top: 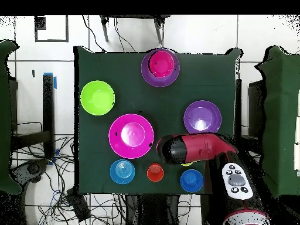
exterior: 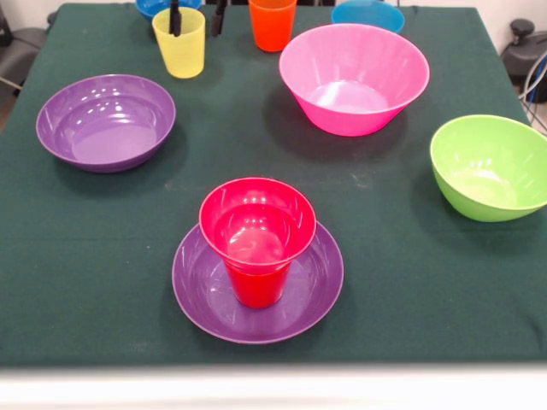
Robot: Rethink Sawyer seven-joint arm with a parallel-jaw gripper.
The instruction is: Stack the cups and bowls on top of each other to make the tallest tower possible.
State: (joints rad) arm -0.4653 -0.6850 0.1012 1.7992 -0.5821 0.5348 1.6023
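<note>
tower: red cup (exterior: 257, 235) stands upright in the shallow purple bowl (exterior: 316, 295) near the table's front edge, with a red bowl on top of the cup — three pieces so far.
gripper: gripper (exterior: 196, 17) shows only as two dark tips at the top of the front view, spread apart, one tip inside the yellow cup (exterior: 180, 42) and the other outside it beside the orange cup (exterior: 273, 23); nothing clamped yet. Overhead, the arm (top: 193, 148) covers it.
loose pieces: second purple bowl (exterior: 106, 120), pink bowl (exterior: 354, 77), lime green bowl (exterior: 493, 166), two blue bowls (exterior: 368, 14) at the far edge, well apart from the tower.
risk 1: pinching the yellow cup's wall on one side only — it could tilt or slip, glossy plastic.
risk 2: the outer tip sits near the orange cup; a sideways move could knock it over.
risk 3: the red bowl's mouth is open upward, so a cup would be set inside it, and an off-centre drop may topple it.
</note>
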